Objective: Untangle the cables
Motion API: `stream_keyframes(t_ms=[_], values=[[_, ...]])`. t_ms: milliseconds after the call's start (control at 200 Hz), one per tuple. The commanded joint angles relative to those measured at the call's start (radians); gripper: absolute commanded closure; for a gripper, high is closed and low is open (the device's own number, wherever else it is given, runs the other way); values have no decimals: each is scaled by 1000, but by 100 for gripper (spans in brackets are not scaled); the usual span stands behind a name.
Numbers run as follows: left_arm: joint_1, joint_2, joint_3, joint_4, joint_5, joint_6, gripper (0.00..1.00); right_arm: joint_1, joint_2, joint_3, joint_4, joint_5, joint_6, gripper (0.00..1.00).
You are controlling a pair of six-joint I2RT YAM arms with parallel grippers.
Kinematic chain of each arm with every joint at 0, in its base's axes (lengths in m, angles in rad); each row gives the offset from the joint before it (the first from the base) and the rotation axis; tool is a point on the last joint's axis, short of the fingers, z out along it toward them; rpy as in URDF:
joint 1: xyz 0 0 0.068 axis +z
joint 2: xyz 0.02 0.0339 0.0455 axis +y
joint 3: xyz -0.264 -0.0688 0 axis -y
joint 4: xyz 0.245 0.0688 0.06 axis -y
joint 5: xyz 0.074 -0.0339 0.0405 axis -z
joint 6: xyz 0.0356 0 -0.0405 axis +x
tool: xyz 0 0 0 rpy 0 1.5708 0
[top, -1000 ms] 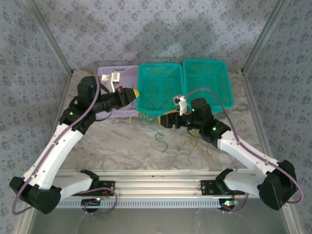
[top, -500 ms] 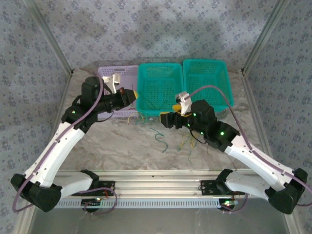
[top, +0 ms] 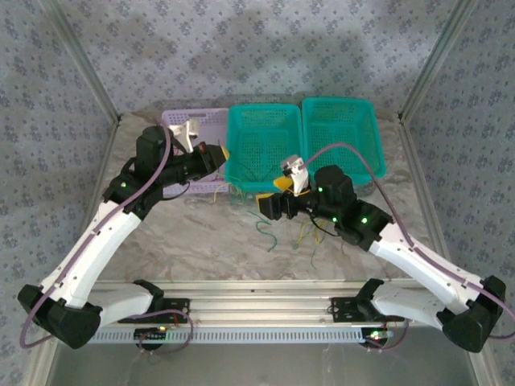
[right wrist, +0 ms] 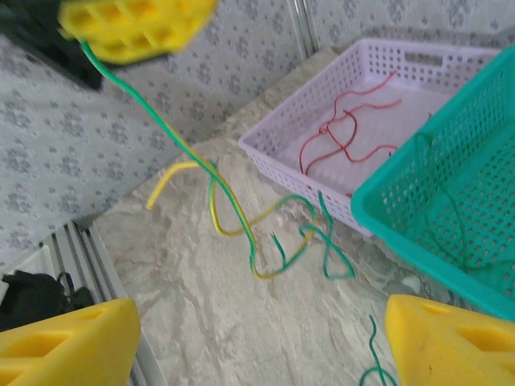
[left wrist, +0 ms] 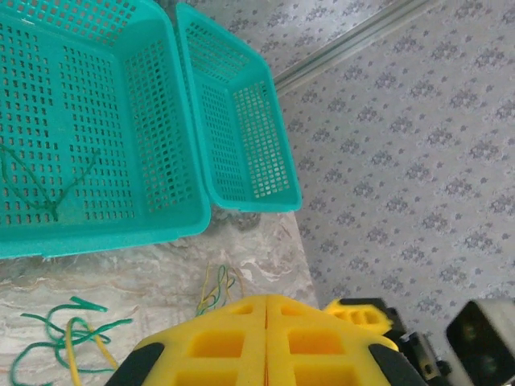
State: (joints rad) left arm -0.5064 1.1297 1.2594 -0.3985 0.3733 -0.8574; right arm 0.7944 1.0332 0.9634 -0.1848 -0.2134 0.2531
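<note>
Above the table (right wrist: 193, 322) beside the lilac basket (right wrist: 290, 173), left pincer (right wrist: 137, 28) is pressed shut on a green-yellow cable (right wrist: 212, 201), raising it, presumably to draw it out of the other cables (top: 269, 232). Right pincer (right wrist: 257, 346) stands spread wide facing that strand, probably to take it.

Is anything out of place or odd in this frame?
Nothing is damaged. A knot of green and yellow wires hangs above the marble table outside the lilac plastic basket, with one green strand running up to the shut left gripper.
</note>
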Motion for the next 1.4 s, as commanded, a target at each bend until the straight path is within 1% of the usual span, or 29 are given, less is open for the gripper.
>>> stream_keyframes(t_ms=[0, 80, 130, 200, 270, 355, 505, 560, 660, 705, 770, 780, 799, 874, 914, 954, 1034, 1089, 1169, 1314, 1394], values=[[-4, -17, 34, 72, 0, -28, 100, -31, 21, -33, 6, 0, 19, 18], [-4, -25, 32, 83, 9, -34, 100, -85, 60, -66, 70, -74, 104, 18], [-4, -25, 31, 95, 25, -45, 100, -111, 101, -65, 86, -95, 145, 18], [-6, -23, 23, 110, 39, -56, 100, -137, 154, -42, 81, -134, 163, 18], [-6, -25, 24, 99, 36, -52, 100, -142, 158, -38, 100, -130, 168, 17], [-4, -34, 19, 93, 33, -43, 100, -137, 125, -28, 111, -42, 132, 15], [-6, -38, 16, 90, 36, -34, 100, -118, 125, 102, -40, 146, -9, 11], [-6, -38, 16, 89, 40, -34, 100, -112, 141, 146, -87, 204, -32, 10], [-6, -41, 21, 85, 46, -27, 100, -112, 140, 152, -91, 243, -42, 8], [-5, -43, 24, 84, 48, -23, 100, -119, 130, 144, -71, 210, -34, 6], [-5, -44, 24, 85, 53, -20, 100, -141, 112, 134, -37, 108, -2, 4], [-5, -44, 23, 87, 55, -21, 100, -144, 111, 133, -33, 90, 8, 2], [-5, -44, 23, 93, 59, -20, 100, -151, 104, 127, -21, 51, 35, 0], [-5, -41, 27, 109, 79, -25, 100, -215, 82, 76, 117, -152, 145, 0], [-6, -40, 33, 106, 81, -21, 100, -228, 77, 60, 154, -215, 165, 0], [-6, -39, 36, 105, 82, -16, 100, -214, 81, 73, 116, -200, 131, 0], [-5, -39, 40, 99, 84, -8, 100, -157, 98, 119, -27, -83, 11, 0], [-5, -40, 41, 107, 92, -5, 100, -148, 97, 106, -47, -55, -6, 0], [-6, -41, 30, 136, 112, -18, 100, -153, 80, 53, -12, -64, 9, 0], [-6, -48, -24, 310, 192, -99, 100, -162, 62, -77, 136, -106, 52, 0], [-7, -51, -33, 361, 213, -129, 100, -164, 83, -120, 208, -141, 70, 0]])
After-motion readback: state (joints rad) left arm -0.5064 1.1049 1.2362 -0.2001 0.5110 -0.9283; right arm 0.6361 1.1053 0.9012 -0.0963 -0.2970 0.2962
